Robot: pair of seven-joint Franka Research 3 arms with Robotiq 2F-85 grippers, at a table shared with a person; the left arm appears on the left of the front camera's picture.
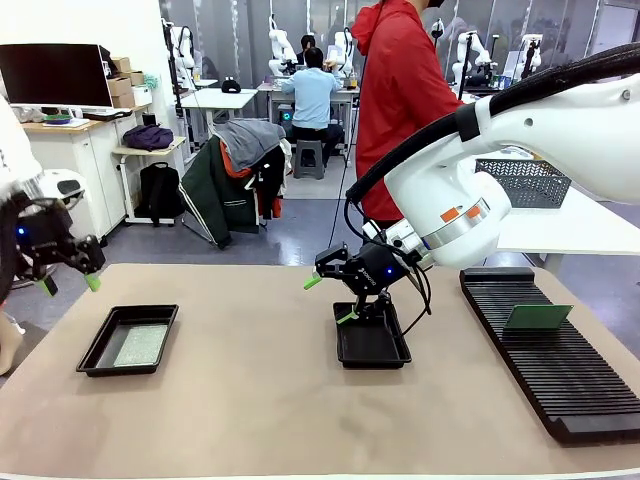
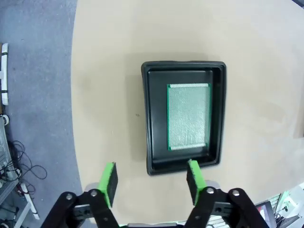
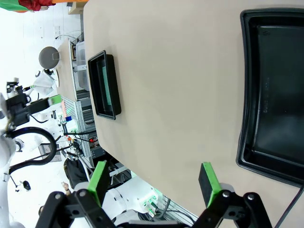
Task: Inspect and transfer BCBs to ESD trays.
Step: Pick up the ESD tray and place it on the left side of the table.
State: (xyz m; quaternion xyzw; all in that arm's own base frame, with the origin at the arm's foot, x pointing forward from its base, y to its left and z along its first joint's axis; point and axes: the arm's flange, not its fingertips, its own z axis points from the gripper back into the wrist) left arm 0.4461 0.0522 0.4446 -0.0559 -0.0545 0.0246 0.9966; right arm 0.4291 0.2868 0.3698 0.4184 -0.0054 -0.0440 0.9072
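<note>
Front view: the left fingers (image 1: 92, 282) hang up at the left edge of the surface (image 1: 250, 420), spread wide with nothing in them. Just below and to their right sits the left tray (image 1: 100, 345), and the green board (image 1: 141, 345) lies flat on its floor. The right fingers (image 1: 347, 317) are also spread and empty, tilted down just over the far end of the middle tray (image 1: 372, 355), which has a bare floor. Off to the right there's a long black rack (image 1: 560, 380) with another green board (image 1: 537, 317) standing in its slots. A person in a red jacket (image 1: 400, 100) stands at the far side.

Left wrist view: looking straight down, the left fingers (image 2: 108, 183) are released and well above the left tray (image 2: 147, 118). The green board (image 2: 188, 116) lies flat inside it, closer to one long wall than the other.

Right wrist view: the right fingers (image 3: 98, 180) are wide apart, holding nothing. The middle tray (image 3: 247, 95) is at the picture's right with nothing on its glossy floor. Farther across the surface (image 3: 175, 85) is the left tray (image 3: 112, 111), a thin green strip of board (image 3: 106, 85) just visible in it.
</note>
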